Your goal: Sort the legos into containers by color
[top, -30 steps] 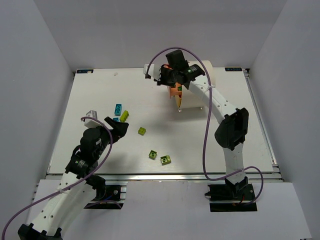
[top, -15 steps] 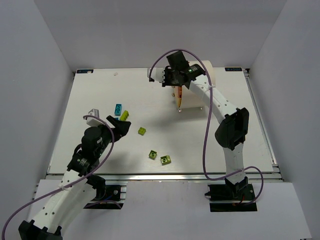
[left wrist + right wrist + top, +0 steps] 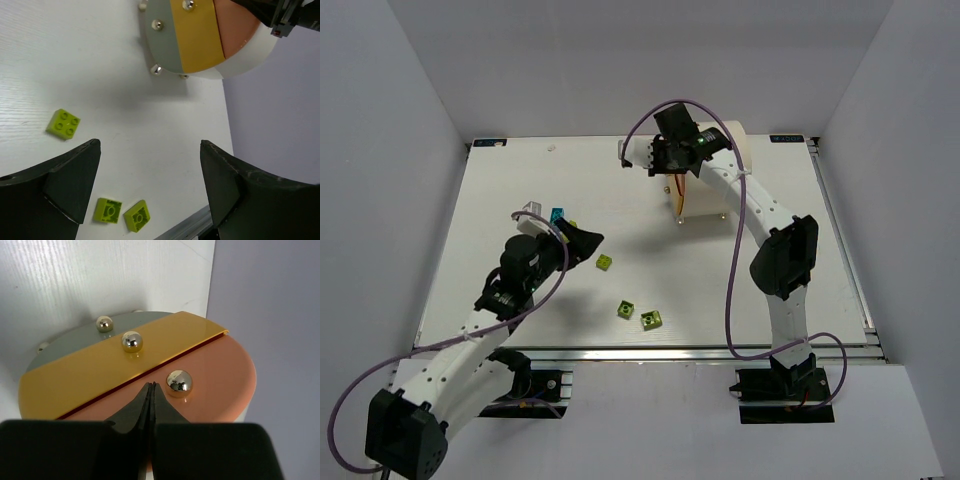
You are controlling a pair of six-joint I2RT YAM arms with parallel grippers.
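**Desk:** What does the overhead frame show?

**Photographer:** A white tabletop (image 3: 780, 260) between white walls. The drum (image 3: 705, 203) lies on its side at the far edge, right of centre, with its end face turned left. One lime lego (image 3: 606, 262) sits near the middle. A lime pair (image 3: 638, 314) lies just beside each other, closer to the near edge. A teal lego (image 3: 557, 215) rests to the left, just beyond the left gripper (image 3: 570, 238).

**Desk:** And the arms?

**Photographer:** The left gripper has its jaws wide apart and holds nothing. In its own camera, the single lime lego lies off its left finger (image 3: 60, 180) and the pair lies between the fingers. The right gripper (image 3: 151, 390) has its jaws pressed together. Its tips point at the drum's end face, on the seam between a yellow panel (image 3: 100, 375) and a salmon one (image 3: 215, 385). I can't tell whether they touch it. A grey panel (image 3: 65, 342) sits beyond the yellow one, and each panel carries a shiny brass knob (image 3: 132, 341).

**Desk:** Any lettering we can quote?

**Photographer:** Small dark tags (image 3: 485, 143) sit at the tabletop's far corners, but the print is too small to read.
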